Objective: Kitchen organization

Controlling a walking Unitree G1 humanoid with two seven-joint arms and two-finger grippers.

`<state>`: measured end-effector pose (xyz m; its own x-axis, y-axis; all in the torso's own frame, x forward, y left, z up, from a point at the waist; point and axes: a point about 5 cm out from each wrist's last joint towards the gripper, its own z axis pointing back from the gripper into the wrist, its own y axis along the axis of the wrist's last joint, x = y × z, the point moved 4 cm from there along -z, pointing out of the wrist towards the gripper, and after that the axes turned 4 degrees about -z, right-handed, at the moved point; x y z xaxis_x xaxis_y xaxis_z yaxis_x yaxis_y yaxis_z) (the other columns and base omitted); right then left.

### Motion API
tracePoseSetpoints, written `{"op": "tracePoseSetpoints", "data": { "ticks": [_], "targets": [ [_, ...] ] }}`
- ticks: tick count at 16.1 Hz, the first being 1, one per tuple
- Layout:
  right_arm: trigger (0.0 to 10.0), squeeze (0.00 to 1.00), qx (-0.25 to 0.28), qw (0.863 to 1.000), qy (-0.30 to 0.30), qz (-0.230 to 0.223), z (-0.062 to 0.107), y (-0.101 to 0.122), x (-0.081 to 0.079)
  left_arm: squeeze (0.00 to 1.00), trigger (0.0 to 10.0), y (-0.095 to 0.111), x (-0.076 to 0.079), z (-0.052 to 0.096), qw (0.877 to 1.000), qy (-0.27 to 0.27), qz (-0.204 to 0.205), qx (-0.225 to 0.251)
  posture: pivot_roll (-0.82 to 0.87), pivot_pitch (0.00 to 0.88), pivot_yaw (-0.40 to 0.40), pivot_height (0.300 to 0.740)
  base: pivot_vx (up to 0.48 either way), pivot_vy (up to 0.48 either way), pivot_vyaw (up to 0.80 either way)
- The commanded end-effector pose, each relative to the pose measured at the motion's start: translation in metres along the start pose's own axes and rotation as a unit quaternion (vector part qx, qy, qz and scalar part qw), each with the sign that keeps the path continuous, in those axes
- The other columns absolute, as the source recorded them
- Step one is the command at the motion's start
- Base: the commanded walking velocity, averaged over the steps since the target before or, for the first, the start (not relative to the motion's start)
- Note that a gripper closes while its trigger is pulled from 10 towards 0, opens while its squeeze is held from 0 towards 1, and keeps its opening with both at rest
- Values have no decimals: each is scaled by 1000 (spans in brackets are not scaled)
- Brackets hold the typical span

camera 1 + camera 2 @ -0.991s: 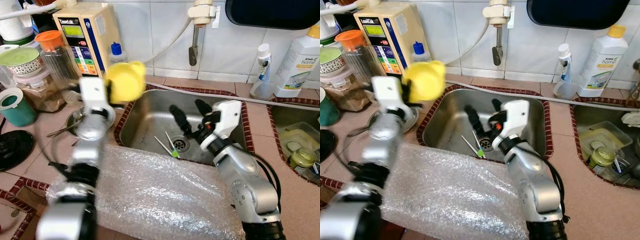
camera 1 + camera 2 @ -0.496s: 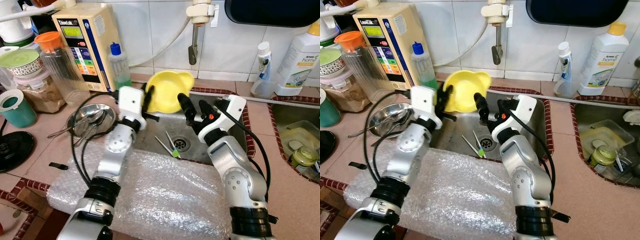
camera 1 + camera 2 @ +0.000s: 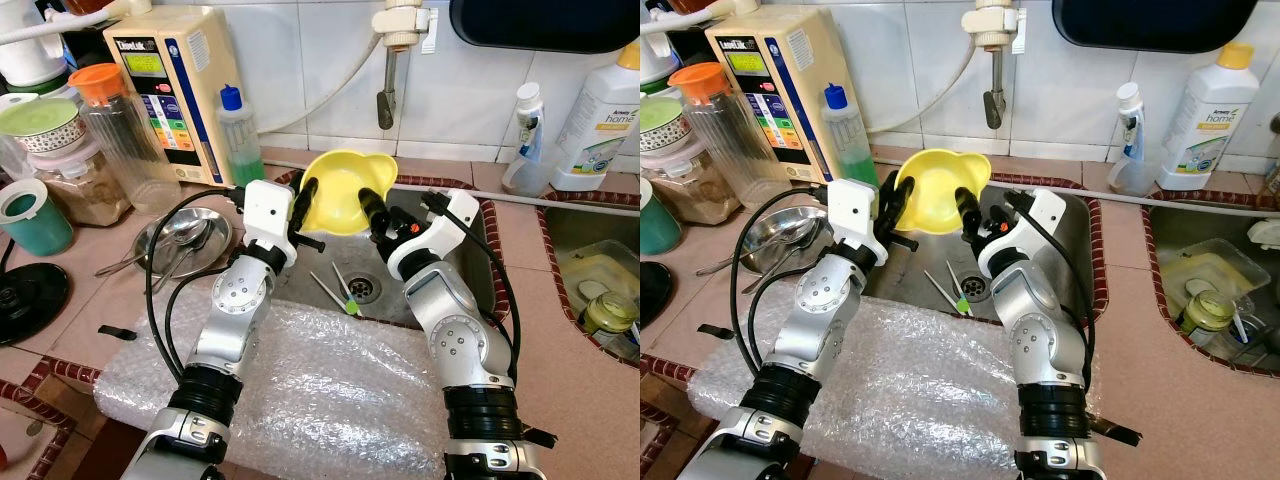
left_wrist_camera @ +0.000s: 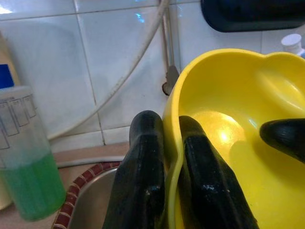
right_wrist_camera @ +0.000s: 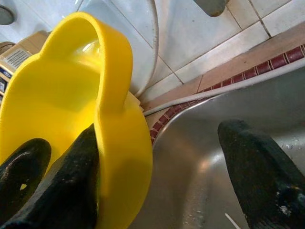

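Observation:
A yellow bowl (image 3: 345, 188) with a pouring lip hangs tilted over the back of the steel sink (image 3: 460, 262). My left gripper (image 3: 303, 197) is shut on its left rim, one finger inside and one outside; the left wrist view shows the same pinch, the left gripper (image 4: 167, 125) closed on the yellow bowl (image 4: 248, 157). My right gripper (image 3: 386, 214) stands open at the bowl's right side. In the right wrist view the right gripper (image 5: 157, 157) straddles the rim of the yellow bowl (image 5: 62, 109), with one finger against the bowl and the other wide apart over the sink.
Green-tipped chopsticks (image 3: 338, 292) lie by the drain. Bubble wrap (image 3: 300, 390) covers the front counter. A steel dish with spoons (image 3: 185, 235), a green soap bottle (image 3: 237, 135) and jars stand at the left. The tap (image 3: 388, 70) hangs above the sink. A second sink (image 3: 590, 290) lies to the right.
My left arm has carried the yellow bowl from over the left counter to over the sink. My right gripper has moved down and sideways to the bowl's right rim.

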<state>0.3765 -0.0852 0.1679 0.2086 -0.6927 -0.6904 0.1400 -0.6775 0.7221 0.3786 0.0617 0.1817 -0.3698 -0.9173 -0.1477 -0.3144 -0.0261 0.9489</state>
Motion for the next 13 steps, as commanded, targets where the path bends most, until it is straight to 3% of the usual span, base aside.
{"op": "tracePoseSetpoints", "data": {
  "ticks": [1, 13],
  "targets": [
    [0, 0, 1, 1000, -16, -17, -4, -2, 0, 0, 0, 10, -2, 1, 1000, 0, -3, 20, 55, 0, 108, 740, 0, 0, 0],
    [0, 0, -8, 998, -44, -45, -5, -11, 13, 0, 0, 9, -2, 4, 1000, -2, -11, 18, 58, 0, 109, 740, 0, 0, 0]
  ]
}}
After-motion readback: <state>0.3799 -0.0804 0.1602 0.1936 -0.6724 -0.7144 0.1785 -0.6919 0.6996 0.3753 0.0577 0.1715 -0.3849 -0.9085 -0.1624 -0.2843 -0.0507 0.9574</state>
